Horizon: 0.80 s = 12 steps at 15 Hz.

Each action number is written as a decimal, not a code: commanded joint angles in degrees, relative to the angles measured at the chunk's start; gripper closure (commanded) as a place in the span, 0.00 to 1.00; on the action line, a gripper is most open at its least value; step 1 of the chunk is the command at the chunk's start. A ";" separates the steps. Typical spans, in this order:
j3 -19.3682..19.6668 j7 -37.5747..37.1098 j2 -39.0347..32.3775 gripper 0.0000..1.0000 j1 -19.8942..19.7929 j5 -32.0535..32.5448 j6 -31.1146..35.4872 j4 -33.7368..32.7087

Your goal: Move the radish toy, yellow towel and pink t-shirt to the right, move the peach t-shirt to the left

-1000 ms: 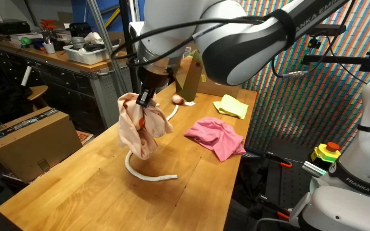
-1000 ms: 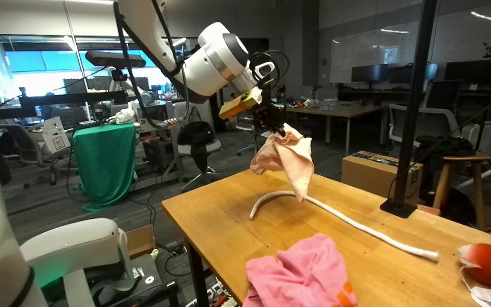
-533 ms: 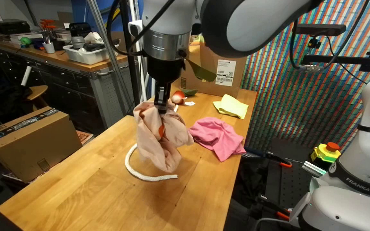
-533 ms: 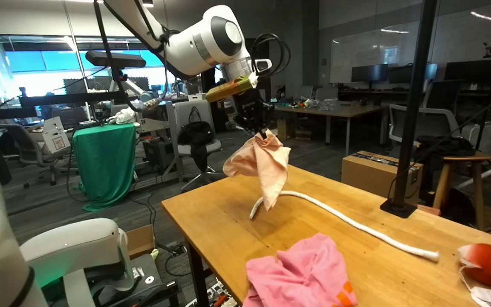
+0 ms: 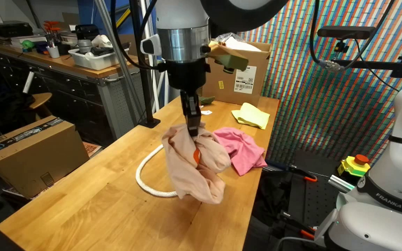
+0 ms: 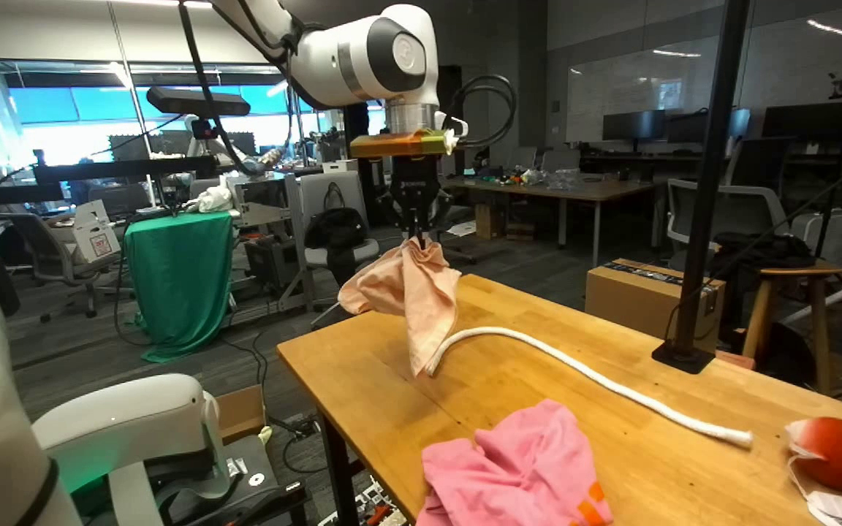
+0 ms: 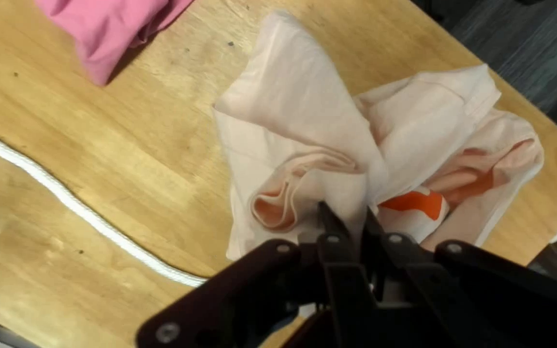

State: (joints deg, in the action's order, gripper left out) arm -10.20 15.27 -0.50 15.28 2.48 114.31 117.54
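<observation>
The peach t-shirt hangs bunched from my gripper, over the table in both exterior views. In the wrist view the jaws of the gripper pinch a fold of the peach t-shirt; an orange print shows beside them. Whether its lowest tip touches the table I cannot tell. The pink t-shirt lies crumpled near the table's robot-side edge. Farther along that edge, the yellow towel lies folded. The radish toy rests on the opposite side; my gripper mostly covers it in an exterior view.
A white rope curves across the table, one end by the hanging cloth. A big cardboard box stands at the table's far end. A black post base is fixed at the edge opposite the robot.
My gripper has carried the peach t-shirt toward the table end away from the big box. The wrist has turned from tilted to nearly upright. The things on the table have stayed put.
</observation>
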 commanded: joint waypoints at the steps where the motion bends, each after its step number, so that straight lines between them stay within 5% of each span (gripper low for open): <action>1: -1.18 11.19 -3.82 0.95 -1.09 -7.41 -2.07 -3.67; 7: -3.00 21.61 -10.09 0.95 -2.02 -15.02 -3.47 -7.56; 12: -4.20 22.64 -14.94 0.95 -3.66 -22.61 -8.60 -12.45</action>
State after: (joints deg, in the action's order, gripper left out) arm -12.94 36.50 -12.14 13.56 -15.75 110.39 110.27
